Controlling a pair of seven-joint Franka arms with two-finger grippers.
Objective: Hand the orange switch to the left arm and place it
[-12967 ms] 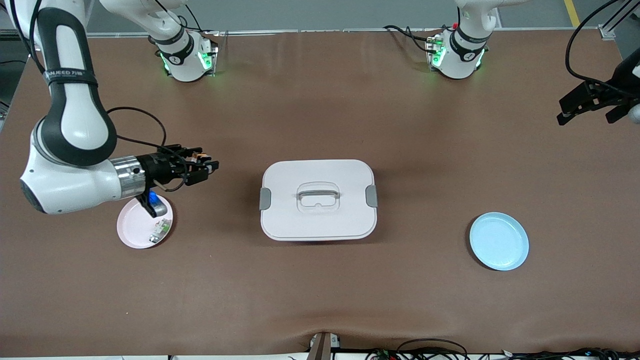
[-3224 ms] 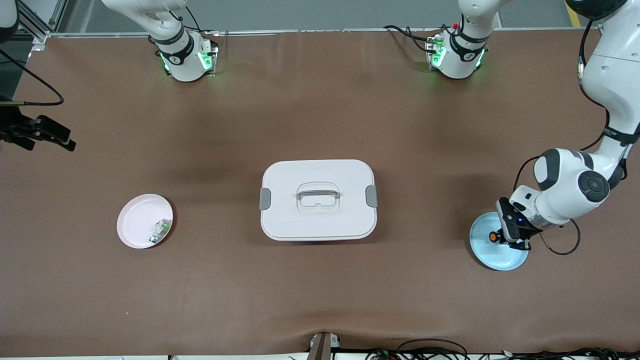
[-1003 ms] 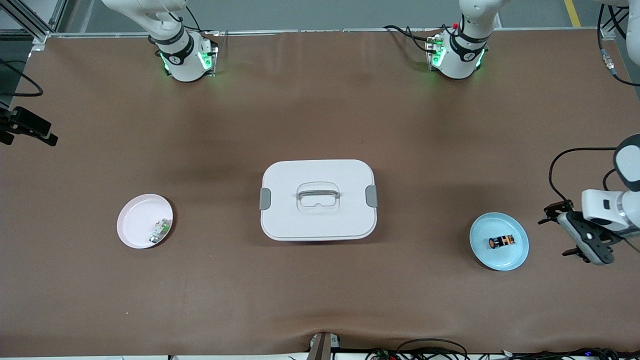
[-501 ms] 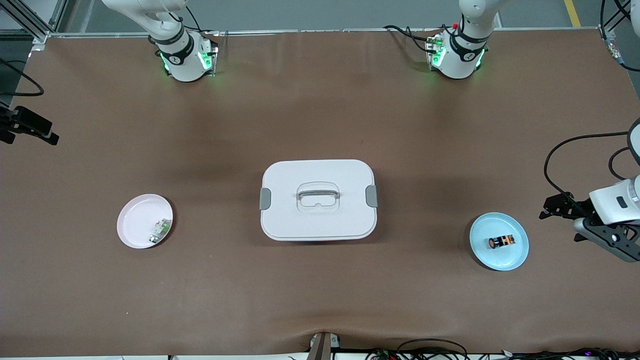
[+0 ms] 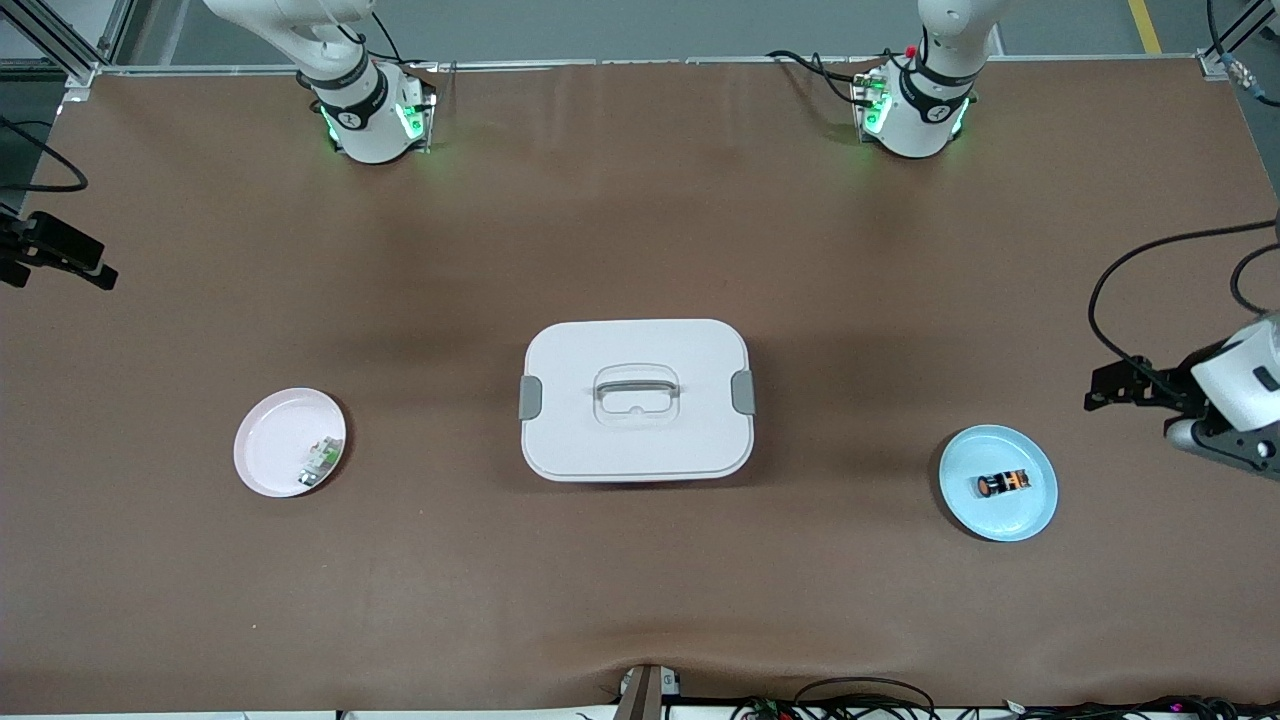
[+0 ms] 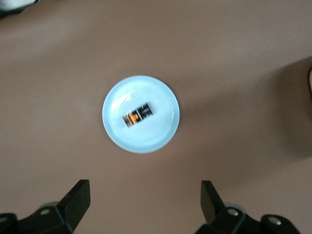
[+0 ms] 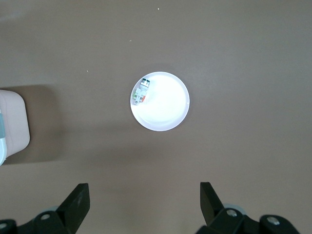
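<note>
Now, orange switch (image 5: 1003,483) lies sideways on blue plate (image 5: 1030,514), clear of both grippers.
Left gripper (image 6: 145,207) spread wide, switch at its 12 o'clock; right gripper (image 7: 144,204) likewise spread, partly cropped.

smooth plastic box (image 5: 637,400) on matt brown table (image 5: 640,230).

A robotics lab, by every sign on show. Two white arm bases (image 5: 370,115) and (image 5: 915,110) sit bolted at the worktop's (image 5: 640,250) edge, green status lights glowing. A brown mat covers the whole worktop, smooth at the near edge. Bundled cables (image 5: 860,700) trail along that near edge, and aluminium framing (image 5: 55,35) stands at one corner. On the mat, only a staged few props: a white lidded box (image 5: 636,400) and two small plates, pink (image 5: 290,443) and blue (image 5: 998,483).
</note>
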